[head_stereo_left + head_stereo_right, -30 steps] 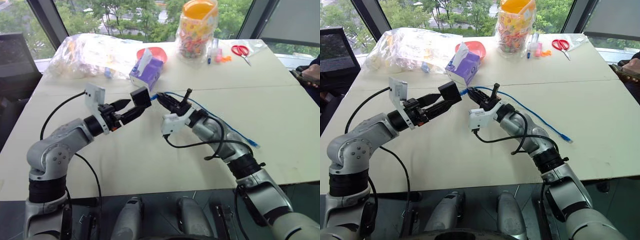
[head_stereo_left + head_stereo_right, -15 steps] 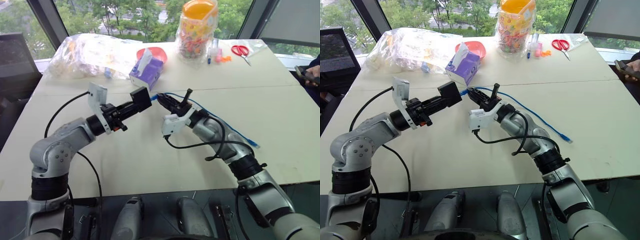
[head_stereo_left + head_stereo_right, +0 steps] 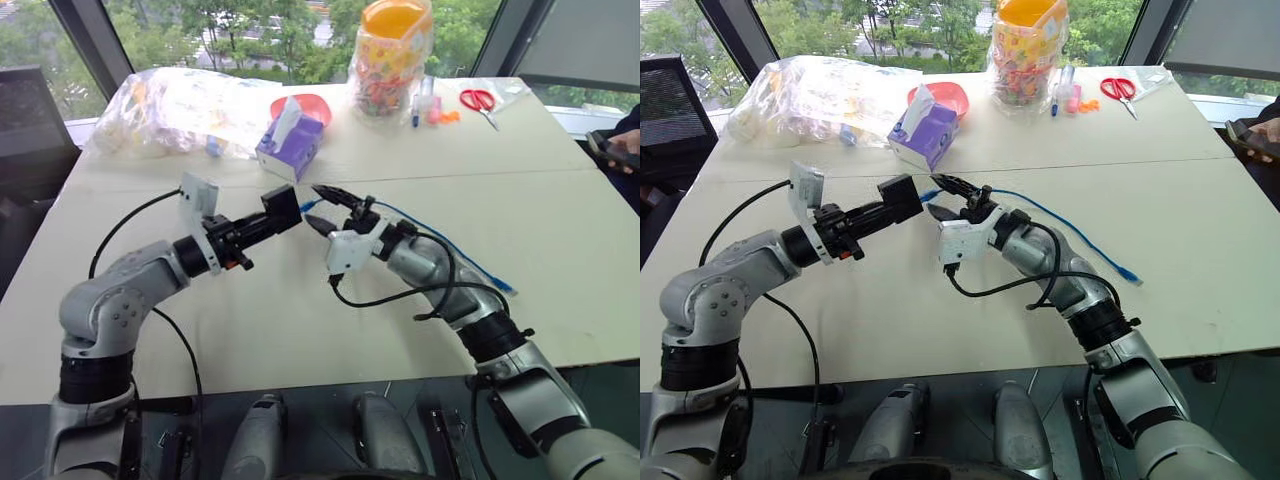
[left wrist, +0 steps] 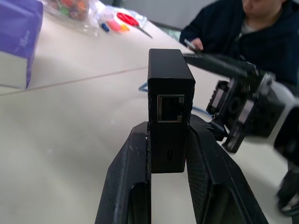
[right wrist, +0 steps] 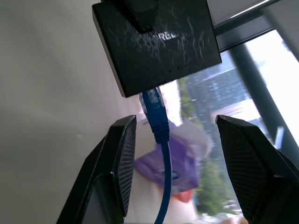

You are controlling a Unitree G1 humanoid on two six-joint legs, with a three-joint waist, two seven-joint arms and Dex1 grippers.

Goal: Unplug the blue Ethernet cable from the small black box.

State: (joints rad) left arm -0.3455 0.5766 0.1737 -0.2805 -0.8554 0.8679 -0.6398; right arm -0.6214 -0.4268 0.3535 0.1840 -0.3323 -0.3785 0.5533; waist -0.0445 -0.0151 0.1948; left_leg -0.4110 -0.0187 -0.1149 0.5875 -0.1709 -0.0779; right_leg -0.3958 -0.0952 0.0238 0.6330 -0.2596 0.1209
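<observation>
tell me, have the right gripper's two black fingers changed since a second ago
Yes. The right gripper was shut on the blue Ethernet cable beside the small black box; now its fingers stand apart, astride the plug, in front of the purple tissue box.

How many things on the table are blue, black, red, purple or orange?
Blue: 2, the cable and pen
Black: 1, the box
Red: 2, the scissors and bowl
Purple: 1, the tissue box
Orange: 2, the jar lid and the small piece near the scissors
Total: 8

small black box (image 5: 156, 43), faint lettering, unreadable
</observation>
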